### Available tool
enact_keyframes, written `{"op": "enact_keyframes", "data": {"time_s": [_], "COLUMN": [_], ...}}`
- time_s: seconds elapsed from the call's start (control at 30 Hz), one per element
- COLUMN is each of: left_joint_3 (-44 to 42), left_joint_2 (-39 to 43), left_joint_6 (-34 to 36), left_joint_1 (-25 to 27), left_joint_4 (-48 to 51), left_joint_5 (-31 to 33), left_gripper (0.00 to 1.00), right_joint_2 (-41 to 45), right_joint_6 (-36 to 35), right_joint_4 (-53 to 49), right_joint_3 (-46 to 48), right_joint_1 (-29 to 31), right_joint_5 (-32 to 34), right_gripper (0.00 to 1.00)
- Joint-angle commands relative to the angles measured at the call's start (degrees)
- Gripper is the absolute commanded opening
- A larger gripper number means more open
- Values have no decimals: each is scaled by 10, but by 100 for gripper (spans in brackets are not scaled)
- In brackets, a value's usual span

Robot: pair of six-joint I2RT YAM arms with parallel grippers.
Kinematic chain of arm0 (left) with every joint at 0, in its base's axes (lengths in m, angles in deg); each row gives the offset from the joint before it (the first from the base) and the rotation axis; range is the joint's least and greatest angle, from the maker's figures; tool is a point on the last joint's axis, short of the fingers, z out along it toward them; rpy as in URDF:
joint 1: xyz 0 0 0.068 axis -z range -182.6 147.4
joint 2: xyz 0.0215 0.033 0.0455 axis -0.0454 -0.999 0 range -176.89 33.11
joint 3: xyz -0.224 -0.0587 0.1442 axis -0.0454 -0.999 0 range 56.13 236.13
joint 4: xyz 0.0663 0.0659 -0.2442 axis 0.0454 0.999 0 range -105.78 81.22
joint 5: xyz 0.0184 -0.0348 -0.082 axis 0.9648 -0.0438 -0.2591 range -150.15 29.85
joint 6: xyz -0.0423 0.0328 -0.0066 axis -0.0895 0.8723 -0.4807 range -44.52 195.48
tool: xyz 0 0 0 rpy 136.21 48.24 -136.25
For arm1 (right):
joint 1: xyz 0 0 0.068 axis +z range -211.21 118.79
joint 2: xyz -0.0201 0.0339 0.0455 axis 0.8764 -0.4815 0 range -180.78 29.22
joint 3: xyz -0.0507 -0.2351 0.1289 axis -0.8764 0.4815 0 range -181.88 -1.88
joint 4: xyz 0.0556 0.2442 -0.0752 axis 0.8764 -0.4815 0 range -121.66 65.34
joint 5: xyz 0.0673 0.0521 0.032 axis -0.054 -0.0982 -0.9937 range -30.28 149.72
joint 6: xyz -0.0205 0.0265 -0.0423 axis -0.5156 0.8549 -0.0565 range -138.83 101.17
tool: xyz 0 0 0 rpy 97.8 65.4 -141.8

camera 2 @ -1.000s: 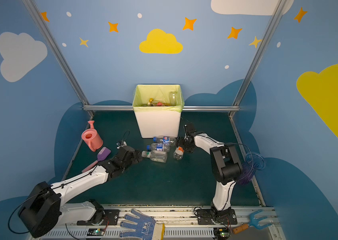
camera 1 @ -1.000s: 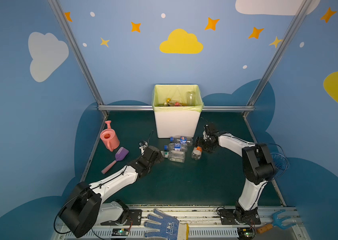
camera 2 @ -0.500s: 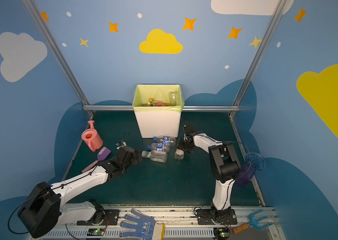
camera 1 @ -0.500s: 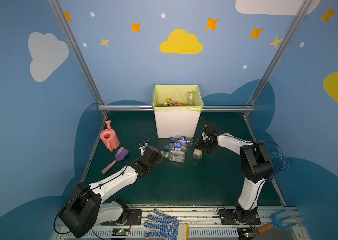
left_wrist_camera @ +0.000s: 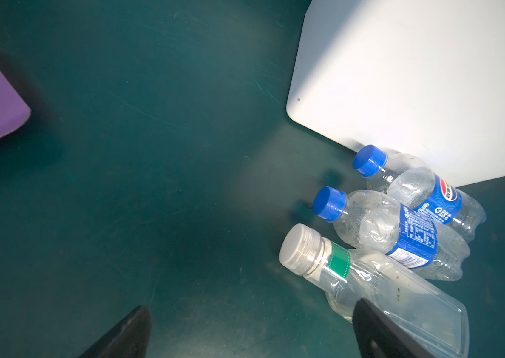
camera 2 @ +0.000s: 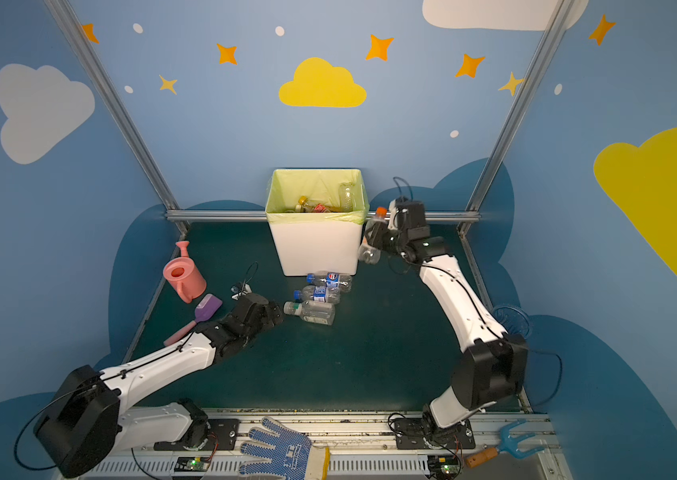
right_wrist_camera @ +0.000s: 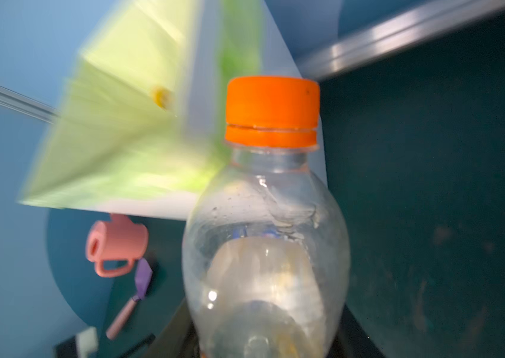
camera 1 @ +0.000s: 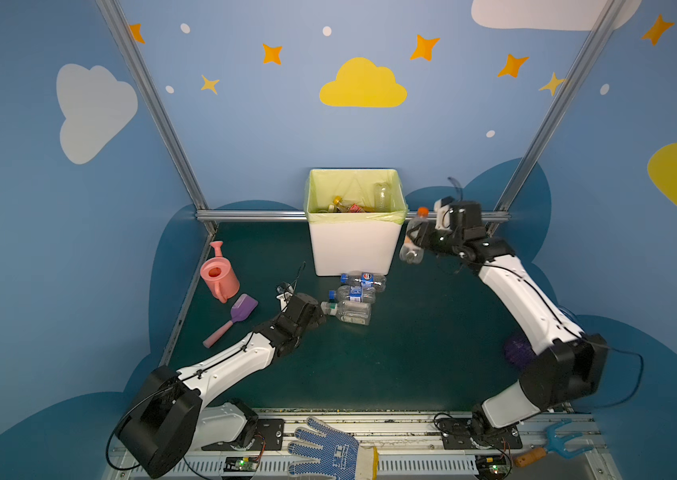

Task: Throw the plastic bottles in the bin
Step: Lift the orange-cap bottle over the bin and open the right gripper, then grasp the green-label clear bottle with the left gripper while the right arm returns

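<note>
Though tiny from above, a clear orange-capped plastic bottle fills the right wrist view, clamped in the right gripper; left gripper spread.

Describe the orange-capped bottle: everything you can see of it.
The bottle is small, of clear thin plastic, with a rounded shoulder and an orange screw cap above a matching ring. It looks empty; a pale patch on its body is too blurred to read. The right gripper is shut on its middle and holds it clear of the table, nearly upright with the cap on top, close beside the bin, cap about level with the rim. Only the gripper clearly touches it.
</note>
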Motion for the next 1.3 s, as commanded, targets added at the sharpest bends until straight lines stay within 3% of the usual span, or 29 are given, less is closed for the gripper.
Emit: {"op": "enact_keyframes", "data": {"time_s": [0.0,0.13,0.27,0.33,0.43,0.5,0.57,0.63,0.7,0.8,0.97,1.13,1.27], "left_joint_3": [-7,0,2,0,-2,-4,-12,-22,-32,-36,-24,1,6], "left_joint_2": [-2,-14,-19,-18,-13,-3,8,20,28,34,25,9,-5], "left_joint_6": [-4,-5,-10,-12,-12,-11,-11,-11,-12,-9,4,-35,-95], "left_joint_1": [-3,-3,-2,-1,-1,-2,-1,-1,-1,-1,6,23,34], "left_joint_4": [0,-7,-12,-14,-8,1,6,4,1,-2,-19,-28,-58], "left_joint_5": [6,-7,-18,-21,-20,-12,-4,4,7,0,-28,-48,-71], "left_gripper": [100,100,100,100,100,100,100,100,100,100,100,100,100], "right_joint_2": [50,23,-80,-171,-341,-437,-465,-438,-374,-283,-180,-77,13], "right_joint_6": [-22,-3,30,32,19,5,-3,-17,-37,-54,-64,-69,-39], "right_joint_4": [57,104,110,71,-68,-146,-166,-140,-86,-21,11,55,104], "right_joint_3": [-65,-153,-243,-325,-541,-687,-746,-714,-622,-501,-392,-228,-46], "right_joint_1": [-3,-3,20,43,74,90,97,98,98,92,83,68,26], "right_joint_5": [55,50,17,-19,-69,-57,-37,-10,26,53,80,100,89], "right_gripper": [44,46,48,51,57,67,80,84,88,88,89,90,91]}}
